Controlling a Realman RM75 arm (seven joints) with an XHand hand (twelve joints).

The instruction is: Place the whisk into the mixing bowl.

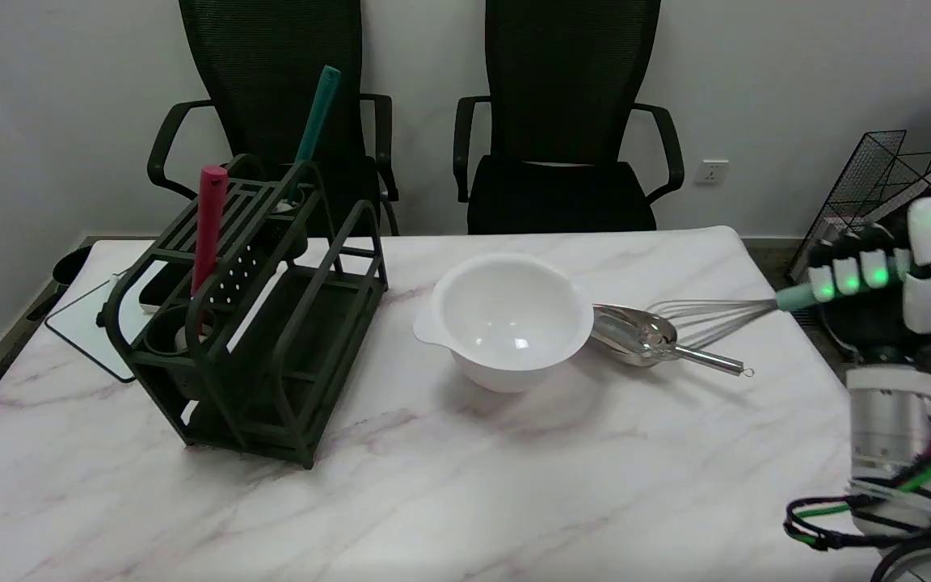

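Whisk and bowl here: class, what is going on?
The robot's right hand grips the whisk by its teal handle, holding it level at the table's right side, wires pointing toward the white mixing bowl. The whisk is not yet in the bowl. A metal scoop lies beside the bowl.

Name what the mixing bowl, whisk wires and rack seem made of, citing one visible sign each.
Mixing bowl: probably plastic, glossy white with soft highlights. Whisk wires: metal, thin and silvery; its handle, in the robot hand, is green. Rack: matte dark green, metal or plastic, unclear.

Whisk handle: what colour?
Mint green, held in the right robot hand; whisk shows best in the head view.
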